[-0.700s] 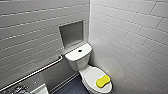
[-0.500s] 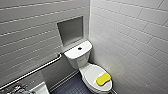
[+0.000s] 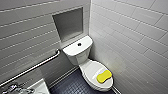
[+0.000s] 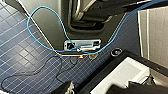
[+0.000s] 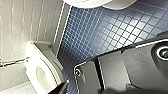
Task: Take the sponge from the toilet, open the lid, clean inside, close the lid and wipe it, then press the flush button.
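The white toilet point(image 3: 82, 56) stands in the corner of the tiled walls, ahead and to the right of me. Its lid point(image 3: 91, 68) is down. The yellow sponge point(image 3: 104, 76) lies on the front right part of the lid. The dark flush button point(image 3: 79, 44) sits in the middle of the tank top. Both grippers are open and hold nothing, well short of the toilet. A dark fingertip point(image 5: 63, 87) pokes into the right wrist view above the blue floor tiles.
A steel grab bar point(image 3: 37, 65) slopes along the left wall under a recessed niche point(image 3: 68, 23). A sink with a tap point(image 3: 37, 88) is at my near left. Dark blue floor tiles point(image 3: 72, 85) lie before the toilet. A blue cable point(image 4: 47, 27) loops over my base.
The whole head view has drifted a little, so the camera moved slightly. The sponge and the lid have stayed where they were.
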Available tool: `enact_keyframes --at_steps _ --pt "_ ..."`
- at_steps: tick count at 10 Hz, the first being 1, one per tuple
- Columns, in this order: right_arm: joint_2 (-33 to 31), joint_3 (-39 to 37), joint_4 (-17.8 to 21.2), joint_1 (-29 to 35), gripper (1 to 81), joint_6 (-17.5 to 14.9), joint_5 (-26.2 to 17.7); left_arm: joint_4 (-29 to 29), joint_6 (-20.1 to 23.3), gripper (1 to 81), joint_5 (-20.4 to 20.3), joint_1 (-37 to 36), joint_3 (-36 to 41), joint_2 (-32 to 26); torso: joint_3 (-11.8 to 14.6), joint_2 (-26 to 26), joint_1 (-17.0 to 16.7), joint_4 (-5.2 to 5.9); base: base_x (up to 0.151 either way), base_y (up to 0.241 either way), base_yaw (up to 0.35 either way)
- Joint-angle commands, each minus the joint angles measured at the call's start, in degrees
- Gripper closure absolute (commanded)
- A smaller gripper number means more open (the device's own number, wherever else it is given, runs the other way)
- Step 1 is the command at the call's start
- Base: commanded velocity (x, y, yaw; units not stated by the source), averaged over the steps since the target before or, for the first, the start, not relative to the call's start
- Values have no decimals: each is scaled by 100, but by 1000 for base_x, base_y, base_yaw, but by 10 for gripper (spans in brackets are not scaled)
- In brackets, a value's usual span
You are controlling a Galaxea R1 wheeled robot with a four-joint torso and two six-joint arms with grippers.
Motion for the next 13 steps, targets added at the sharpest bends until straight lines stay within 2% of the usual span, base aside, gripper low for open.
enact_keyframes --at_steps 1,4,5,7,8,11,13 --pt "-226 2 -31 704 10 329 -326 48 44 10 483 151 57 -58 7 -555 358 0 0 0 0" --pt "-146 -201 31 960 10 443 -432 39 44 10 483 151 66 -23 -63 -1176 745 0 0 0 0" --pt "-129 -289 57 995 10 635 -432 39 44 10 483 151 66 -14 -65 -1392 883 0 0 0 0" --pt "-59 -464 101 1030 10 1365 -301 -13 44 10 474 151 22 3 -65 -1839 1160 0 0 0 0" --pt "-6 -465 110 1092 10 1551 -239 -22 44 10 475 151 -30 30 -65 -2053 1296 0 0 0 0" --pt "47 -482 66 1189 10 1604 -116 -40 -8 10 448 151 -48 39 -65 -2717 1709 0 0 0 0" --pt "90 -622 66 1189 10 1604 209 -49 -26 10 448 151 -40 65 -634 -3135 1970 0 0 0 0"
